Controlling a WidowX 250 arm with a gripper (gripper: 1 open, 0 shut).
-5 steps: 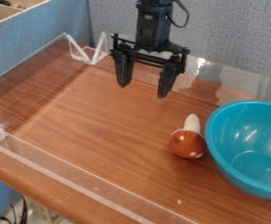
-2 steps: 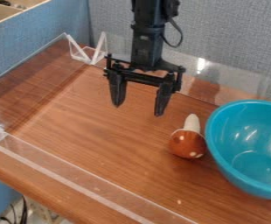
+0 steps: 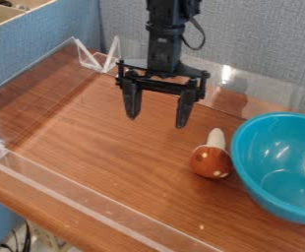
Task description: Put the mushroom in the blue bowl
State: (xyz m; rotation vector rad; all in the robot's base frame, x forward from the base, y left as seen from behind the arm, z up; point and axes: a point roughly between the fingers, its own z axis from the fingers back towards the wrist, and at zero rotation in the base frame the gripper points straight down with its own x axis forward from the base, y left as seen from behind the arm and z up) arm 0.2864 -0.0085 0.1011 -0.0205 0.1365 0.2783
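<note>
All I can see of my arm sits in the upper middle of the frame: a slim black column, dark and matte, with what looks like a thin black cable running along its right side near the top edge. Below it the body widens into a short black crossbar. From that bar hang the two black fingers (image 3: 133,96) of the pincer (image 3: 158,109), long, narrow and flat-sided, each ending in a pointed tip. Screws or markings are too small for me to make out.

Orange-capped mushroom (image 3: 211,157) on its side, beside blue bowl (image 3: 284,163)
</note>
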